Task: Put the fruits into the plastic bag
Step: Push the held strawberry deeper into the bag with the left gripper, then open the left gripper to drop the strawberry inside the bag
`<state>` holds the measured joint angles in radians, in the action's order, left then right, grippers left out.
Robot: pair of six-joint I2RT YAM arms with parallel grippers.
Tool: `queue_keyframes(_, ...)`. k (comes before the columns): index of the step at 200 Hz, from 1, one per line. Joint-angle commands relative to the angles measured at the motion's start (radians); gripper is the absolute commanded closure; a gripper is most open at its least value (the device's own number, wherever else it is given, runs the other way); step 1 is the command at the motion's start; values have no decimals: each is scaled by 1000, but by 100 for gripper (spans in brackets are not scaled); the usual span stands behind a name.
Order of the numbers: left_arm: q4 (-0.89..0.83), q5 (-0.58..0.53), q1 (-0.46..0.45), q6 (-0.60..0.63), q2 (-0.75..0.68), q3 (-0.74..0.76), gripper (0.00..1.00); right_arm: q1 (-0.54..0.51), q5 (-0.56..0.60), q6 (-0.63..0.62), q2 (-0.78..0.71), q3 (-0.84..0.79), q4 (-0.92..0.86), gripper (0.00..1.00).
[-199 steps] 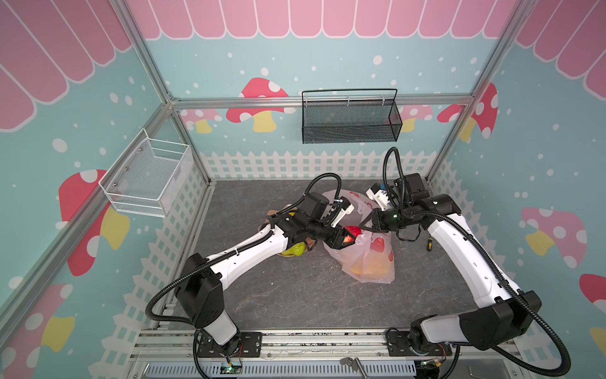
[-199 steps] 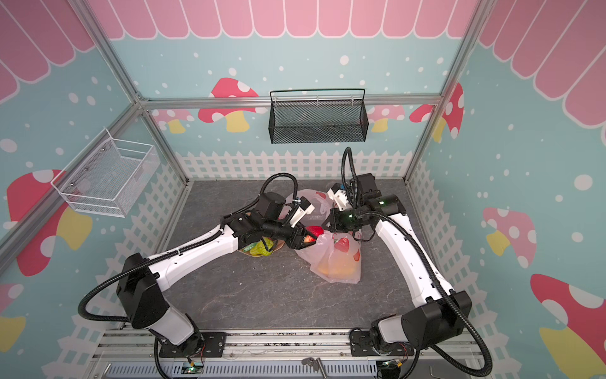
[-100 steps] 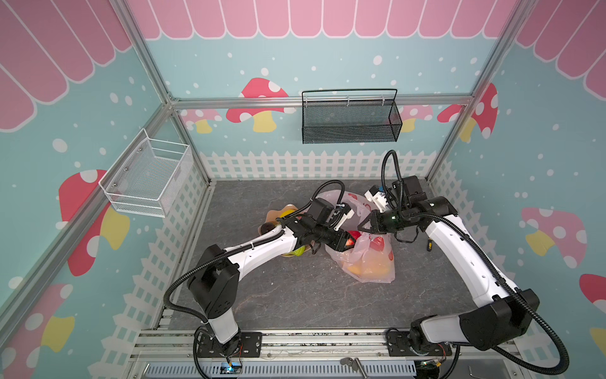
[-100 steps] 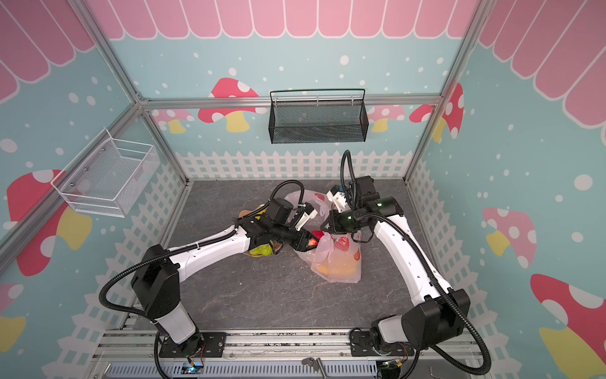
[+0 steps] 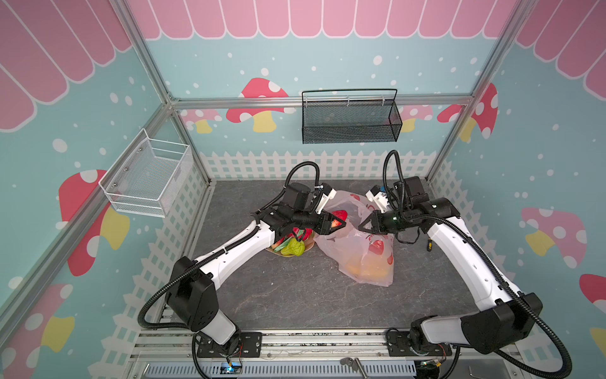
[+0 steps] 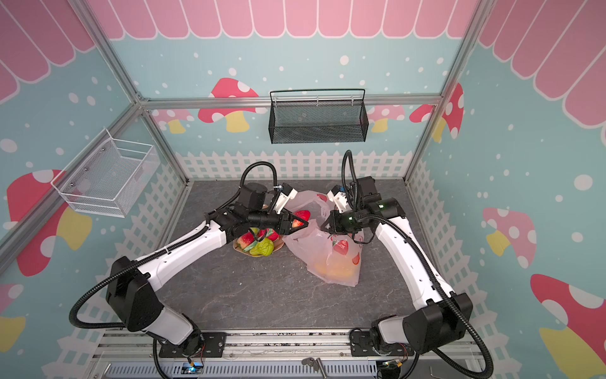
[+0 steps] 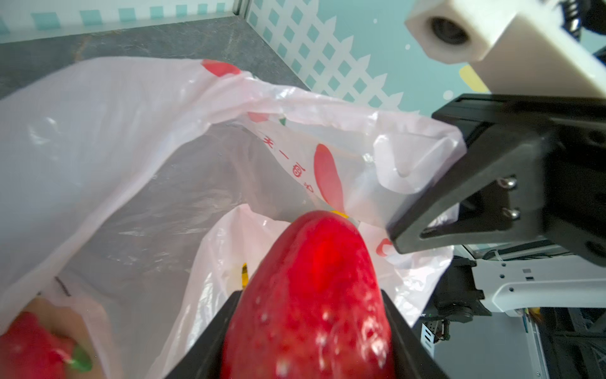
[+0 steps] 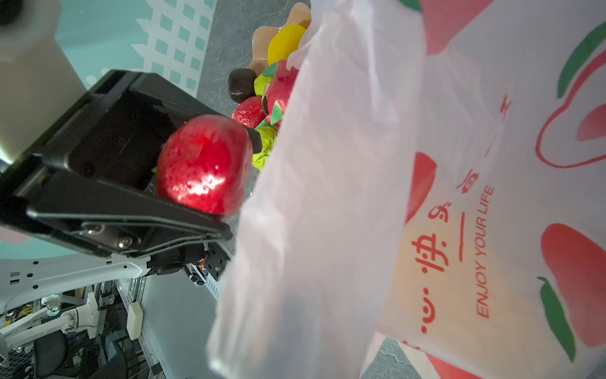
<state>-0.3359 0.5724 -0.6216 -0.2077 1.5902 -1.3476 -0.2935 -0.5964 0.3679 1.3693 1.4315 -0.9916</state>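
Grey tabletop below us | plastic bag slumped on it | our left gripper clamps the red fruit at the bag's mouth, long axis pointing in | our right gripper pinches the bag's rim just beyond.

Top views overhead; wrist views close, sharing plastic bag.

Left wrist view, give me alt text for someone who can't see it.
The left gripper holds a glossy red fruit at the open mouth of a pale pink plastic bag. The right gripper pinches the bag's rim.
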Motion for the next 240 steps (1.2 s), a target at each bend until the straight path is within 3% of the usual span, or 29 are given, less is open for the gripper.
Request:
queue_keyframes(1, -54, -60, -1, 43, 35, -37, 83, 5, -8, -11, -20, -10, -7, 100)
queue_keyframes(74, -45, -104, -19, 87, 198, -156, 84, 5, -11, -12, -23, -16, -16, 100)
queue_keyframes(147, -45, -50, -85, 83, 403, -344, 83, 5, -16, -33, -13, -11, -18, 100)
queue_keyframes(240, -43, -15, -125, 62, 469, -296, 77, 5, -13, -55, 10, -18, 8, 100)
